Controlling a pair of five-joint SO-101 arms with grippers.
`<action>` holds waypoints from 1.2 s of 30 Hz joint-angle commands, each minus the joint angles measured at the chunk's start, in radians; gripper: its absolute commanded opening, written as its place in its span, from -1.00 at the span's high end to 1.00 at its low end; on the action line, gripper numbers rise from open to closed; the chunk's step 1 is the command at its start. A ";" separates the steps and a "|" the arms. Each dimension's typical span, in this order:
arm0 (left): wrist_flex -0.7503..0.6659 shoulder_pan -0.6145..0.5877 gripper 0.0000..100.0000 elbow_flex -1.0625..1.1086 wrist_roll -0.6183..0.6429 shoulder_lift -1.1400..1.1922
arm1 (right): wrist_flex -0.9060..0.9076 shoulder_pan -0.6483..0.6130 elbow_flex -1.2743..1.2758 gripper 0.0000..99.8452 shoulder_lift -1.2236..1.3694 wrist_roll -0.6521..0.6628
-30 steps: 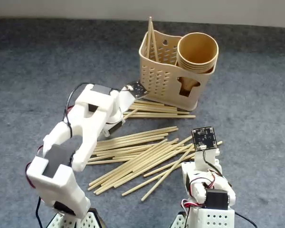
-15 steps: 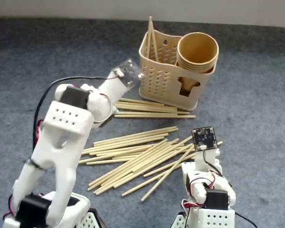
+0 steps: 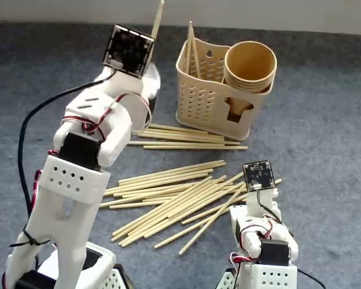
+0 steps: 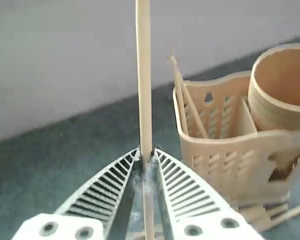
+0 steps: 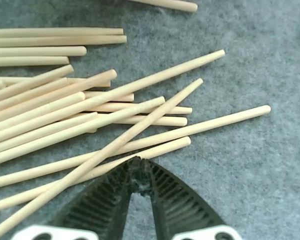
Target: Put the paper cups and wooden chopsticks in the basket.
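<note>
A beige perforated basket (image 3: 213, 102) (image 4: 225, 145) holds stacked paper cups (image 3: 250, 66) (image 4: 280, 90) and a few upright chopsticks (image 3: 192, 51). My left gripper (image 4: 146, 159) is shut on one wooden chopstick (image 4: 143, 75) (image 3: 158, 21), held upright above the table just left of the basket. A pile of chopsticks (image 3: 174, 198) (image 5: 80, 115) lies in front of the basket, and a few more (image 3: 186, 137) rest at its base. My right gripper (image 5: 140, 165) is shut and low over the near edge of the pile, with nothing between its fingers.
Grey carpet (image 3: 325, 156) covers the table, with bare room to the right of the basket and at the far left. A pale wall (image 4: 65, 60) runs behind the basket. The right arm (image 3: 262, 235) stands at the front edge.
The left arm rose from the table beside the basket, lifting one chopstick upright. The right arm and the pile have not moved.
</note>
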 commanded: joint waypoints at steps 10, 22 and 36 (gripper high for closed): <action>-0.459 0.156 0.99 -0.047 0.026 -0.022 | -0.001 0.012 0.154 0.99 -0.012 0.009; -0.822 0.179 0.99 -0.058 0.025 0.286 | -0.001 0.012 0.154 0.99 -0.012 0.009; -0.730 0.171 0.93 -0.053 0.025 0.341 | -0.001 0.012 0.154 0.99 -0.012 0.009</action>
